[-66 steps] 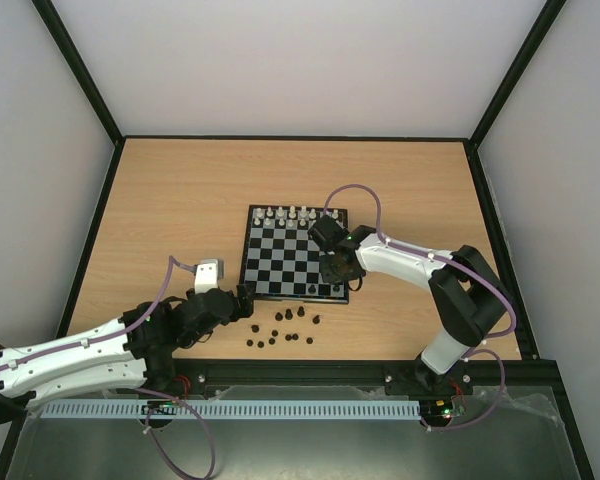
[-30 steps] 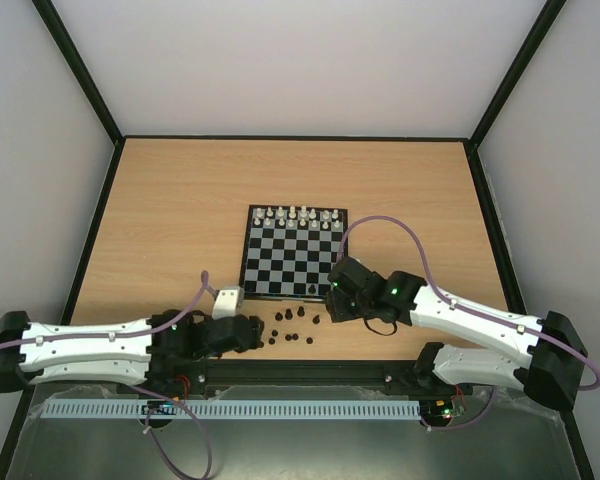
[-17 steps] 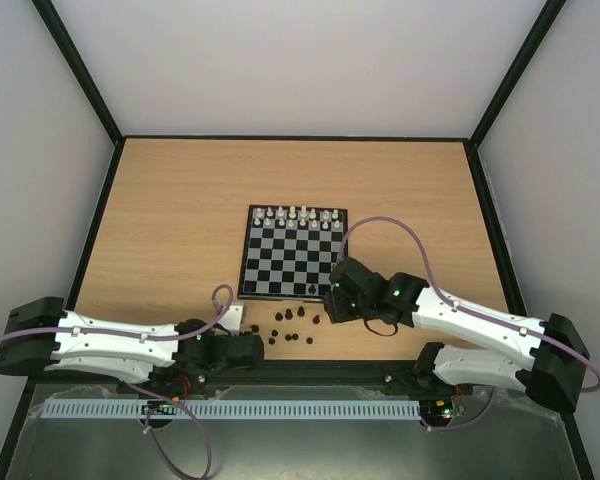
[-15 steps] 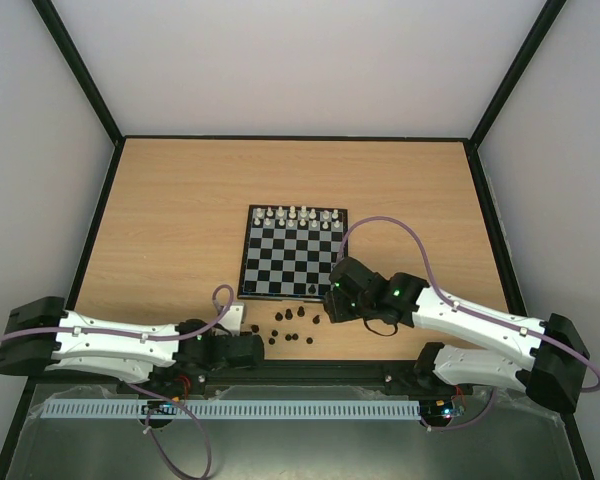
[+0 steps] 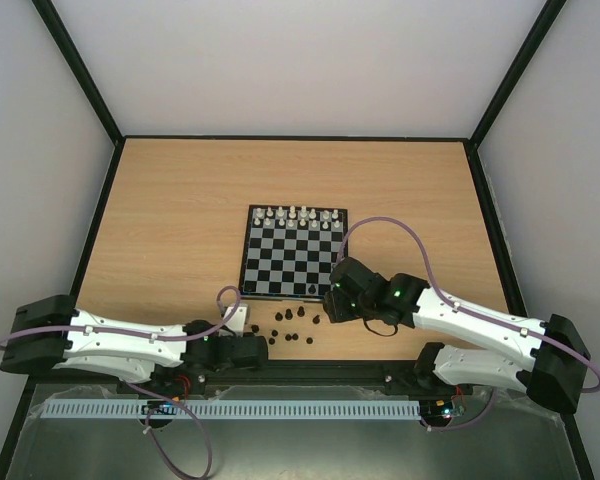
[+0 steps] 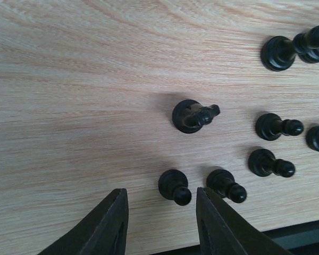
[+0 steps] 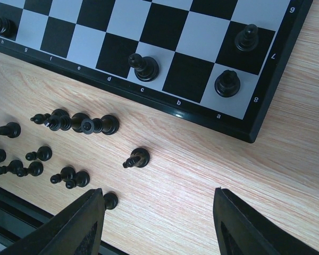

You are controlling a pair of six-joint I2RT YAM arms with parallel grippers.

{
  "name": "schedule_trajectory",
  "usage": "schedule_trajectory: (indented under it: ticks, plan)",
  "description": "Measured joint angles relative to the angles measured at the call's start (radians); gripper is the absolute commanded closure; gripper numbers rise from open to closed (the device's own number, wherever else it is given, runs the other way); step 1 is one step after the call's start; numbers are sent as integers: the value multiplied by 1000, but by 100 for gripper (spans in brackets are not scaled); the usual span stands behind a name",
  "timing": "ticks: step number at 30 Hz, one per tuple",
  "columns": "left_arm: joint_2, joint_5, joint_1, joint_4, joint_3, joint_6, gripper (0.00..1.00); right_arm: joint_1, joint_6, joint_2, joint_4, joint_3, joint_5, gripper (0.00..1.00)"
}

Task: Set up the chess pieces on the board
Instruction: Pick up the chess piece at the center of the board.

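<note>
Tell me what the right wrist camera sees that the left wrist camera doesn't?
Only the right wrist view shows the board, with four black chess pieces standing on its squares, and the open right hand. Only the left wrist view shows the left hand, open, with two little pawns just in front of its fingers. Both show loose black chess pieces lying on the wooden table.

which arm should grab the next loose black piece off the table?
Left. The left fingers are down at the table with a black piece just ahead of their gap. The right fingers hang open near the board, nothing lined up between them.
</note>
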Motion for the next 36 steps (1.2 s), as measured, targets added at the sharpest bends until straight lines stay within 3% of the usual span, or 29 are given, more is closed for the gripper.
schedule_trajectory:
  ticks: [14, 25, 36]
  plan:
    - [47, -28, 3, 0, 2, 23, 75, 0, 0, -6, 2, -3, -5, 43]
    - [58, -41, 13, 17, 4, 43, 93, 1, 0, -6, 3, -5, -9, 43]
    - [39, -57, 76, -37, 85, 90, 94, 2, 0, -12, 3, -6, -11, 43]
